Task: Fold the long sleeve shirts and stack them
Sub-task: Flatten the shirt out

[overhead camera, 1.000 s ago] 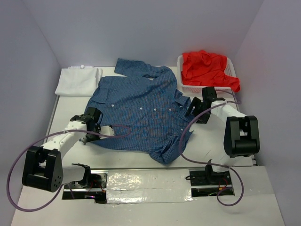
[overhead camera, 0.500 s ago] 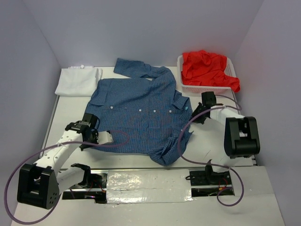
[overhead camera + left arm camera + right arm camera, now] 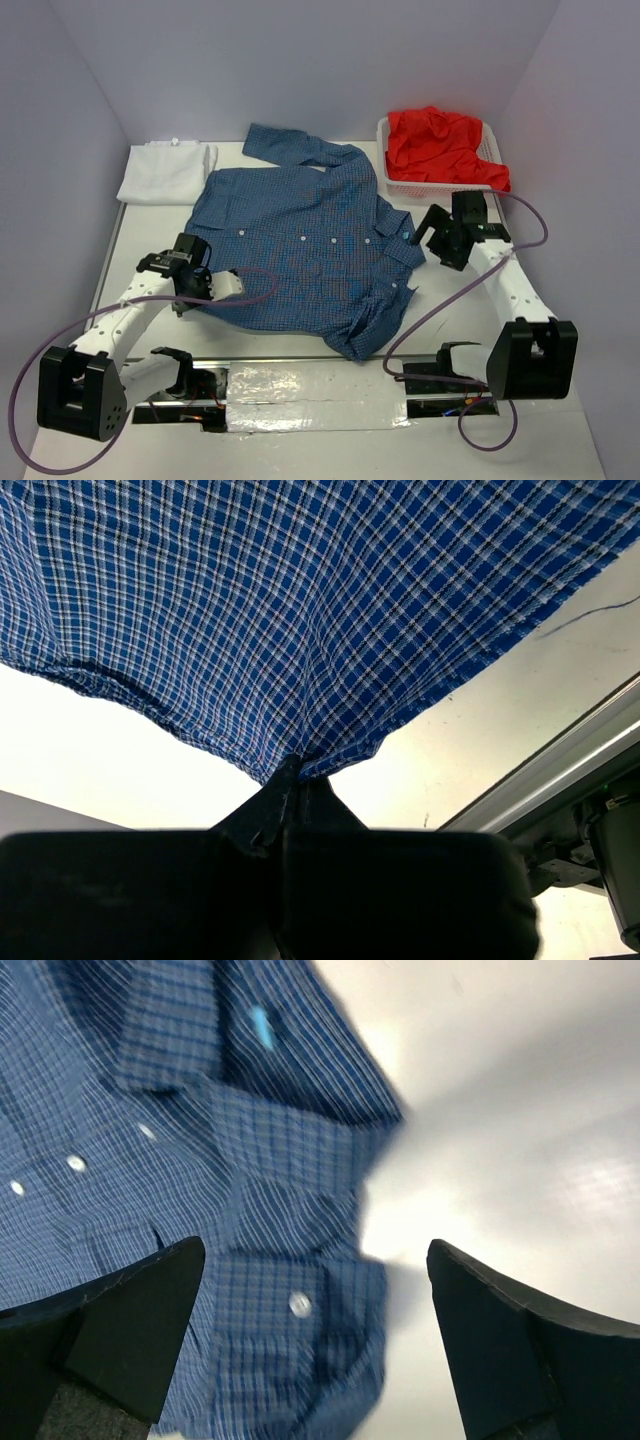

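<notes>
The blue checked shirt (image 3: 300,240) lies spread face up in the middle of the table, collar to the right. My left gripper (image 3: 198,297) is shut on its lower left hem (image 3: 300,750), the cloth pulled into a point between the fingers (image 3: 260,810). My right gripper (image 3: 437,243) hovers open just right of the collar. In the right wrist view its fingers (image 3: 120,1320) stand wide apart over the shirt's buttoned edge (image 3: 300,1305), with nothing between them. A folded white shirt (image 3: 165,170) lies at the back left. A red shirt (image 3: 440,145) is heaped in the basket.
The white mesh basket (image 3: 440,187) stands at the back right, close behind my right gripper. A metal rail (image 3: 560,770) runs along the table's near edge beside the left gripper. One blue sleeve (image 3: 285,143) reaches toward the back wall.
The right gripper opened fully at the collar side and drew back to the right as its arm swung outward. The left gripper kept its hold on the hem and shifted slightly.
</notes>
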Motion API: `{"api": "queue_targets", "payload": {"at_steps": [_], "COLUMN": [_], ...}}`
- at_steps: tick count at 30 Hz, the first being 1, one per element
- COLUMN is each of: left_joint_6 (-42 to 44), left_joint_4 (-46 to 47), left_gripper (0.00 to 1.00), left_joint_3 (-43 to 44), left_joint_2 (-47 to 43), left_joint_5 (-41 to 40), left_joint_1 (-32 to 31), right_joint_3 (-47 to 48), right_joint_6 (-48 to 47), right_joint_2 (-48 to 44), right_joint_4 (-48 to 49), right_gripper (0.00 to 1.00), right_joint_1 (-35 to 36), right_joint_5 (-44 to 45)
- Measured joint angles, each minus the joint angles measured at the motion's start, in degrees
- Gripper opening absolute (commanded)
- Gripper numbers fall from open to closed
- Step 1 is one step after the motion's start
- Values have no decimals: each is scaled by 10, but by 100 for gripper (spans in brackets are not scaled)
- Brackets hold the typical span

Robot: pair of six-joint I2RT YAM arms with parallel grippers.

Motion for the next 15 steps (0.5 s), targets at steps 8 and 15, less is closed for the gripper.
{"api": "queue_targets", "payload": {"at_steps": [8, 15], "left_joint_6": [-2, -15], "left_joint_4": [9, 13], "left_gripper": [0, 0], "left_joint_3": [0, 0], "left_joint_2": [3, 11], "left_joint_5": [4, 5], "left_joint_1": [-21, -37], "right_joint_3": [-90, -197], "right_joint_6": [23, 74], "right_joint_2": [-57, -44], "right_joint_4": [-35, 6], "right_gripper": [83, 64], "right_joint_1": [-7, 5], "right_joint_5": [-54, -110]}}
